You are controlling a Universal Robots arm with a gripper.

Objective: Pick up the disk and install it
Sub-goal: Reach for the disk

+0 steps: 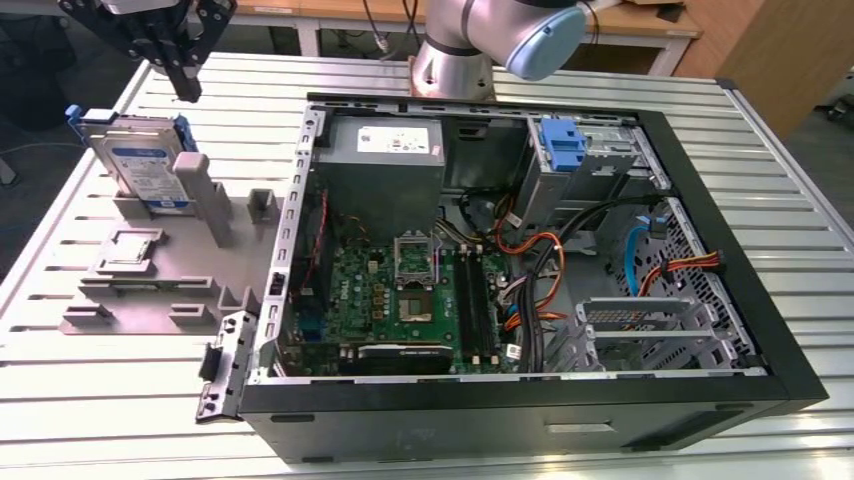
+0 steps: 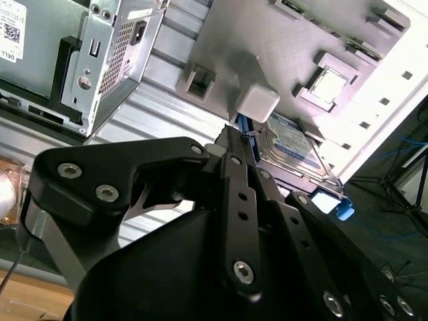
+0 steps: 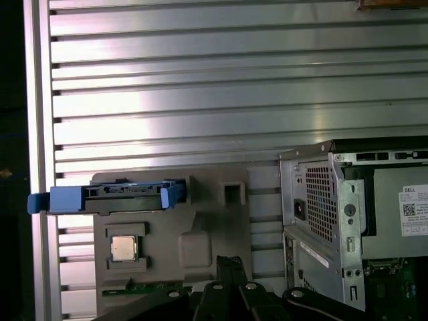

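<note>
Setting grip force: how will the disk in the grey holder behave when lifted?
Likely rigid: the disk has a metal body. Standing on edge in the grey holder, it may tip if nudged. Its blue rails look plastic, possibly flexing.

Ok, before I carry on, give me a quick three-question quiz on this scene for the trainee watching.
1. True or false: the disk already sits inside the open computer case.
2. How does the disk stand? A) upright on edge in the grey fixture beside the case; B) flat on the motherboard; C) slid into a drive bay.
3. Fill in: the gripper, up above the fixture and apart from the disk, holds ____.

Key: 1 false; 2 A; 3 nothing.
</note>
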